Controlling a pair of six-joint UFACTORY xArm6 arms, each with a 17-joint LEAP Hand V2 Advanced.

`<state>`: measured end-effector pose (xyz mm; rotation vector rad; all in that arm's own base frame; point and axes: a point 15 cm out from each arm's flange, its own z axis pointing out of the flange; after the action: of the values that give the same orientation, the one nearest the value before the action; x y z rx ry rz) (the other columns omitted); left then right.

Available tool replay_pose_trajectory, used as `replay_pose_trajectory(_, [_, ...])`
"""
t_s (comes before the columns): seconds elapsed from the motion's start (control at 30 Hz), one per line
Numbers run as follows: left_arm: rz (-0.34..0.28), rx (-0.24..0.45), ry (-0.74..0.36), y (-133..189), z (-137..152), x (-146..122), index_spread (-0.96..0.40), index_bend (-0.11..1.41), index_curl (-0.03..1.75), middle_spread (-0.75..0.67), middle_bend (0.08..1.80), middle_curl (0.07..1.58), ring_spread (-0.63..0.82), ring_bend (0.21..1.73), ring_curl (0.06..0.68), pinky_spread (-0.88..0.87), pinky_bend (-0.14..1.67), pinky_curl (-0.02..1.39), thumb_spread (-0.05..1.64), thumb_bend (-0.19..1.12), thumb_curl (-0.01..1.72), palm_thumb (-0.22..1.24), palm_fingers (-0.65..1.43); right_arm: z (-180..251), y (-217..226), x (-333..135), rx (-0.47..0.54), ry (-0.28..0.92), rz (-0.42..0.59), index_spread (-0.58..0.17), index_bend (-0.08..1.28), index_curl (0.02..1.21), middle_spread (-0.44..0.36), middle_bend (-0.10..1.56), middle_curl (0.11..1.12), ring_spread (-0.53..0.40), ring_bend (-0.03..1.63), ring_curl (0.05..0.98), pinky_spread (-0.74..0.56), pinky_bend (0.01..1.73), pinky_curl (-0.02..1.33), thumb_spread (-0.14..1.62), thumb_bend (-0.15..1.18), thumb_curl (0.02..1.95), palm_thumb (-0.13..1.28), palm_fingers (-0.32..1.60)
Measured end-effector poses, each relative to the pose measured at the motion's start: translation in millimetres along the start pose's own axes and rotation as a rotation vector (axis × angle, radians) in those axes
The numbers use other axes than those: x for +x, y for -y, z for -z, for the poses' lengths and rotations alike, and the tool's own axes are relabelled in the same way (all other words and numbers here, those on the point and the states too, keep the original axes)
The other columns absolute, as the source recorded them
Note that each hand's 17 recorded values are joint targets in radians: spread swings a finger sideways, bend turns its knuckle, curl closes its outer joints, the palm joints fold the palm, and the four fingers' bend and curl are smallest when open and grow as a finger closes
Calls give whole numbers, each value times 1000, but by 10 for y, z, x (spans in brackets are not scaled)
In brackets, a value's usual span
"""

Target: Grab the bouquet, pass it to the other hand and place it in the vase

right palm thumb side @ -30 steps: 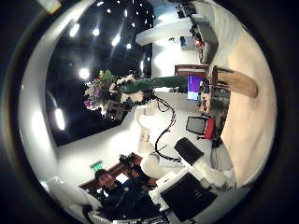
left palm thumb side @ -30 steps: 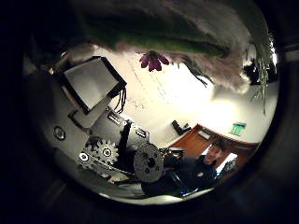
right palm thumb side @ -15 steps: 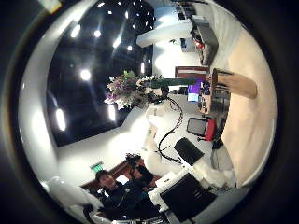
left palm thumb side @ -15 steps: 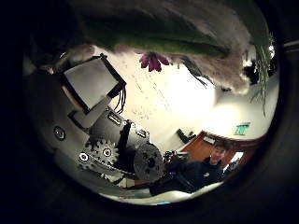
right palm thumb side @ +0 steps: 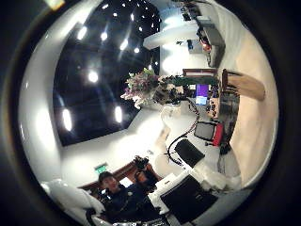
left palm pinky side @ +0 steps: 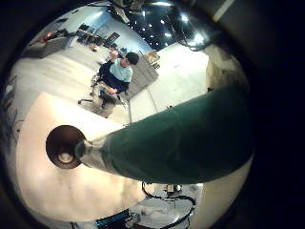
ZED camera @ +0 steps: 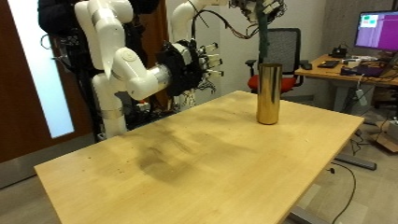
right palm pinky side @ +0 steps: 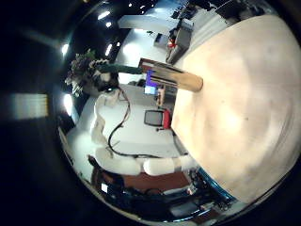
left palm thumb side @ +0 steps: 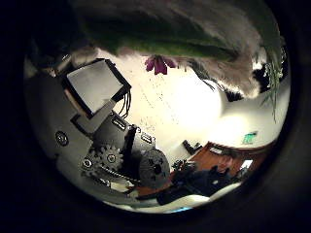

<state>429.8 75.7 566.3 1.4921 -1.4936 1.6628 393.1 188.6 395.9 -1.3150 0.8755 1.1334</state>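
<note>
In the outside view a tall gold vase (ZED camera: 267, 93) stands upright on the wooden table (ZED camera: 187, 163) near its far edge. My left hand (ZED camera: 252, 7) is high above it, shut on the bouquet (ZED camera: 265, 33). The bouquet's green wrapped stem hangs straight down, its end just over the vase's mouth. In the left little finger side palm view the stem (left palm pinky side: 181, 134) points at the vase's round opening (left palm pinky side: 64, 146). The left thumb side palm view shows the stem (left palm thumb side: 165, 44) and a purple flower (left palm thumb side: 158, 64). My right hand (ZED camera: 193, 63) is open, off the table's far side, away from the vase. The right thumb side palm view shows the bouquet (right palm thumb side: 144, 86) near the vase (right palm thumb side: 235, 85).
A desk with a monitor (ZED camera: 376, 31) and an office chair (ZED camera: 288, 49) stand behind the vase. A dark wooden door (ZED camera: 19, 93) is beside the right arm. The right little finger side palm view shows the vase (right palm pinky side: 173, 75) on the table (right palm pinky side: 235, 113).
In the right thumb side palm view the bouquet, held by my left hand, has moved toward the vase. The left thumb side palm view has shifted slightly.
</note>
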Motion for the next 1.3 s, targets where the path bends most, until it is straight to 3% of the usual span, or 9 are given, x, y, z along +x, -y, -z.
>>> replay_pose_trajectory(0.87, [9, 43, -17, 44, 20, -414, -422, 187, 1681, -596, 999, 1119, -426, 1405, 588, -591, 1116, 743, 232, -36, 920, 1098, 1060, -67, -46, 24, -22, 3, -1, -251, 184, 325, 64, 173, 266, 83, 238, 269, 198, 266, 324, 979, -22, 497, 866, 81])
replay_pose_trajectory(0.93, [-2, 51, -28, 19, 22, -466, -404, 154, 1642, -583, 953, 1087, -451, 1305, 569, -617, 1089, 721, 315, -80, 860, 903, 877, -64, -45, 36, -21, 3, -3, -253, 188, 328, 62, 173, 264, 81, 238, 268, 196, 260, 322, 979, -23, 497, 866, 89])
replay_pose_trajectory(1.0, [17, 51, -5, -17, 65, -552, -390, 146, 1594, -566, 933, 1066, -469, 1184, 550, -621, 1012, 708, 392, -78, 823, 829, 581, -77, -52, 38, -25, 3, -3, -259, 192, 334, 61, 172, 263, 79, 231, 267, 195, 254, 322, 978, -23, 497, 866, 101])
replay_pose_trajectory(1.03, [33, 59, 20, -33, 140, -627, -366, 164, 1515, -517, 825, 1024, -387, 1082, 518, -514, 792, 665, 597, -89, 756, 701, 187, -83, -54, 37, -27, 3, -3, -265, 200, 341, 61, 170, 260, 78, 226, 266, 194, 242, 319, 978, -23, 498, 866, 114])
replay_pose_trajectory(1.07, [44, 73, 44, -37, 222, -698, -318, 105, 1417, -361, 586, 952, -253, 1025, 499, -319, 658, 639, 695, -104, 690, 585, -198, -97, -57, 29, -30, 4, -1, -270, 201, 344, 61, 170, 260, 78, 224, 265, 194, 235, 318, 978, -23, 498, 866, 121])
replay_pose_trajectory(1.1, [51, 94, 75, -33, 326, -805, -275, 17, 1340, -223, 437, 894, -145, 978, 453, -194, 635, 605, 724, -114, 638, 496, -335, -103, -59, 29, -32, 4, 0, -274, 200, 347, 61, 171, 259, 78, 222, 265, 193, 231, 318, 978, -23, 498, 866, 127])
replay_pose_trajectory(1.17, [53, 113, 105, -41, 419, -923, -144, -21, 1132, 46, 272, 742, 63, 868, 368, 100, 539, 503, 795, -72, 553, 415, -327, -102, -59, 34, -31, 4, -2, -279, 201, 351, 56, 168, 257, 73, 217, 264, 193, 225, 318, 978, -23, 498, 866, 131])
replay_pose_trajectory(1.27, [84, 130, 104, -89, 504, -1071, -22, -17, 942, 272, 196, 644, 258, 773, 319, 311, 477, 447, 811, -65, 492, 349, -351, -106, -64, 50, -32, 6, -7, -284, 197, 356, 51, 167, 252, 69, 214, 265, 193, 218, 318, 978, -23, 498, 866, 140])
replay_pose_trajectory(1.3, [90, 132, 107, -97, 537, -1102, 51, -8, 799, 396, 163, 575, 366, 707, 287, 426, 443, 413, 806, -58, 452, 306, -336, -116, -68, 54, -35, 7, -8, -284, 199, 359, 50, 167, 251, 68, 211, 265, 193, 214, 317, 978, -23, 498, 866, 143])
